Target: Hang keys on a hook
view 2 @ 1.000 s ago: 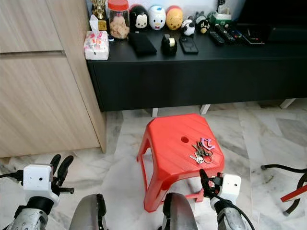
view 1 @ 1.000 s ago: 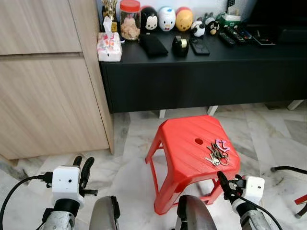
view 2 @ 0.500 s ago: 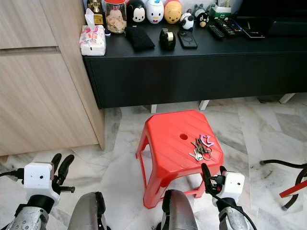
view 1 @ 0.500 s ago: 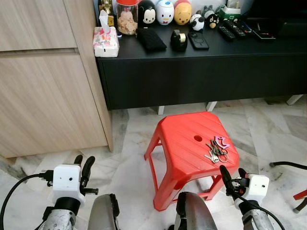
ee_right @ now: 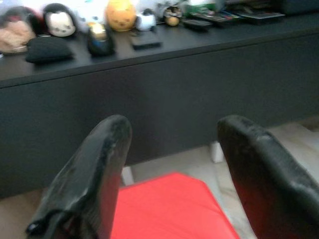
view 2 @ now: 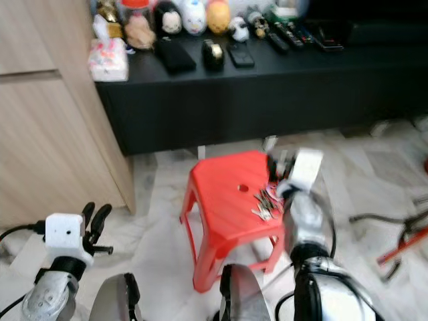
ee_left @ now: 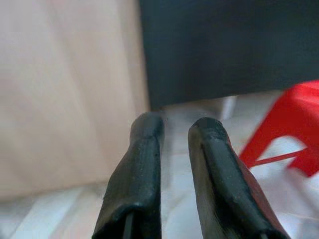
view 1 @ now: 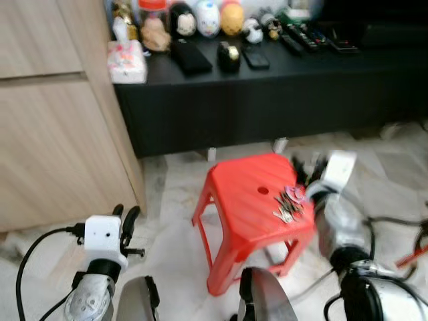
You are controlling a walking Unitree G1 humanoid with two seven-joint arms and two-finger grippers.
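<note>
Keys [view 1: 288, 204], a small bunch with a pink tag, lie on the red plastic stool [view 1: 251, 204], just below and in front of the right gripper [view 1: 306, 165]. That gripper hovers over the stool's far right corner, its two black fingers [ee_right: 94, 174] spread wide and holding nothing. The left gripper [view 1: 124, 219] hangs low beside a wooden cabinet [view 1: 53, 120], well apart from the stool, fingers nearly together. Behind stands a black console [view 1: 267, 87].

Keys [view 1: 288, 204] flat (bunched) on stool [view 1: 247, 200]

Red stool [view 1: 247, 200] on marble floor [view 1: 174, 227]; keys [view 1: 288, 204] on seat
</note>
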